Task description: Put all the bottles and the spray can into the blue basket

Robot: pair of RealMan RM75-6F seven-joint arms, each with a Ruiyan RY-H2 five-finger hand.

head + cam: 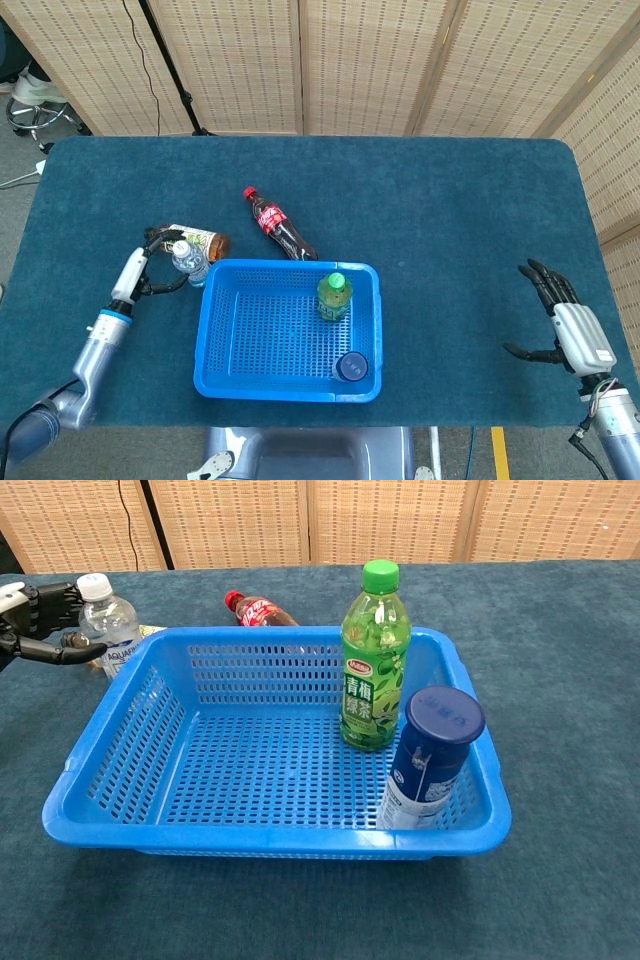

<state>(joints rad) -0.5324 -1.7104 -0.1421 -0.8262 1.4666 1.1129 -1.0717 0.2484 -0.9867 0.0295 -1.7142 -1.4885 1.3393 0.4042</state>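
Note:
The blue basket (pixel 206 330) (pixel 280 840) sits at the table's front centre. Upright inside it are a green tea bottle (pixel 333 296) (pixel 373 660) and a blue-capped spray can (pixel 351 367) (pixel 432 760). Beyond its far rim lies a cola bottle (pixel 280 228) (pixel 258 610). An amber tea bottle (pixel 200 241) lies by the far left corner. A clear water bottle (pixel 189 264) (pixel 108 630) stands in front of it. My left hand (pixel 146 266) (pixel 35 625) is beside the water bottle, fingers spread on either side of it, not clearly gripping. My right hand (pixel 565 325) is open at the far right.
The table (pixel 450 220) is covered in dark teal cloth. Woven screens (pixel 370 60) stand behind it, with a black stand (pixel 170 65) at the back left. A stool (pixel 35 100) sits on the floor at the left.

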